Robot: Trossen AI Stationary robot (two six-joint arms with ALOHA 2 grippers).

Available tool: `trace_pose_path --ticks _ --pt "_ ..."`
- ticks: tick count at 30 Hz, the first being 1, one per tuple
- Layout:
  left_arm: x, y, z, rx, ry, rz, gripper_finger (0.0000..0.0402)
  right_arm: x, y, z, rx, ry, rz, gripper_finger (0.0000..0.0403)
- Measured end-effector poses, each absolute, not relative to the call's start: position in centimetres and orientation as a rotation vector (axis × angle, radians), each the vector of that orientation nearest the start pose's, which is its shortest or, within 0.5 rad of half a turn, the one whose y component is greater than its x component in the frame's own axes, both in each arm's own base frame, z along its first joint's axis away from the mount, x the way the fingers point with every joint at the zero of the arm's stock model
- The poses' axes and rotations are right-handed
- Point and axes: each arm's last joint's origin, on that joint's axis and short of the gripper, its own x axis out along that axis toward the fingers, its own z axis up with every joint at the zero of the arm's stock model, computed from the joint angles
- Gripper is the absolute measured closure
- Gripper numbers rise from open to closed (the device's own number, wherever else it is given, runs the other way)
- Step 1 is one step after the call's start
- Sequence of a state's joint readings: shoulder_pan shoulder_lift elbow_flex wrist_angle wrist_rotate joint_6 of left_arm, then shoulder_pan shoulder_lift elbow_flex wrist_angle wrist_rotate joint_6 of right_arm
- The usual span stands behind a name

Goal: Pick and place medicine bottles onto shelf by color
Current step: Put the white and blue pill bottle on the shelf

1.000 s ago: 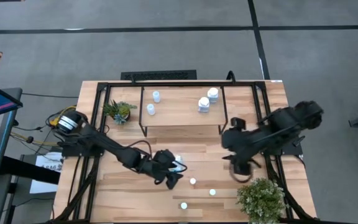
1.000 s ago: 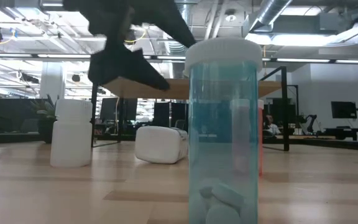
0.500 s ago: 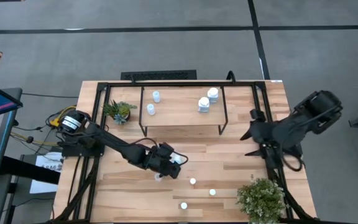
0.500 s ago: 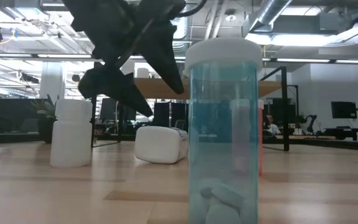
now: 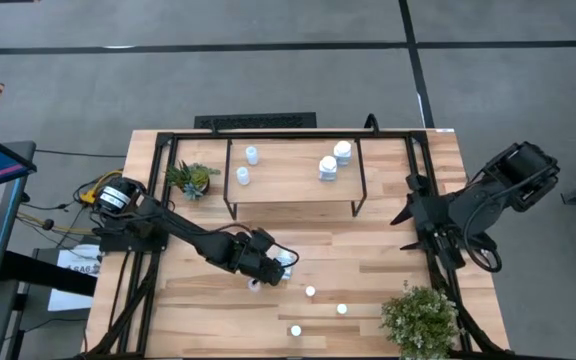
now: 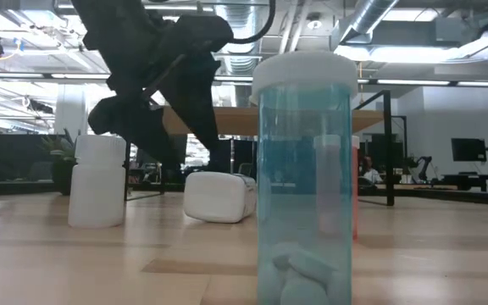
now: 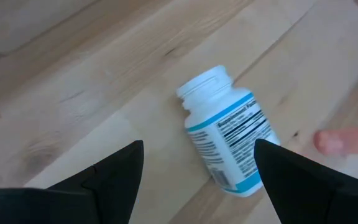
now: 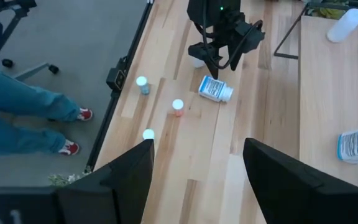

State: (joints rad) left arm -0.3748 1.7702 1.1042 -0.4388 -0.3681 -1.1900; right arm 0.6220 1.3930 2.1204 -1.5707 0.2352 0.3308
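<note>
Left gripper [image 7: 197, 162] low over toppled white bottle [image 7: 225, 134] mid-table, near side of shelf [image 5: 293, 180], fingers spread to straddle it, nothing grasped; right gripper [image 5: 415, 215] parked at right edge, fingers released

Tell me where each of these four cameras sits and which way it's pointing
High view: overhead, straight down; both arms, shelf.
Low view: tabletop height, level across; blue bottle close up, left arm above.
Left wrist view: on the left arm, looking down past its open fingers at the toppled white bottle.
Right wrist view: on the right arm, across the table past its open fingers; a person's legs beyond the edge.
Shared: the wrist views and low view all show that white bottle.
</note>
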Motion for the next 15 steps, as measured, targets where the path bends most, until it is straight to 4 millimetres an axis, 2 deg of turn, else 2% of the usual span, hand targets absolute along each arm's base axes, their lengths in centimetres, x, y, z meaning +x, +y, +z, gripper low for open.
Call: trace_pose_path --ticks 5,11,15 --pt "32.8 -11.5 17.4 -0.658 0.862 0.539 0.0111 15.1 9.9 49.9 -0.042 0.817 0.230 0.0131" --pt "33.7 -11.4 15.6 -0.630 0.912 0.514 0.0111 15.1 10.0 49.9 -0.030 0.819 0.224 0.0131" --pt "34.6 -11.8 15.2 -0.618 0.921 0.521 0.0111 15.1 10.0 49.9 -0.017 0.821 0.218 0.0131"
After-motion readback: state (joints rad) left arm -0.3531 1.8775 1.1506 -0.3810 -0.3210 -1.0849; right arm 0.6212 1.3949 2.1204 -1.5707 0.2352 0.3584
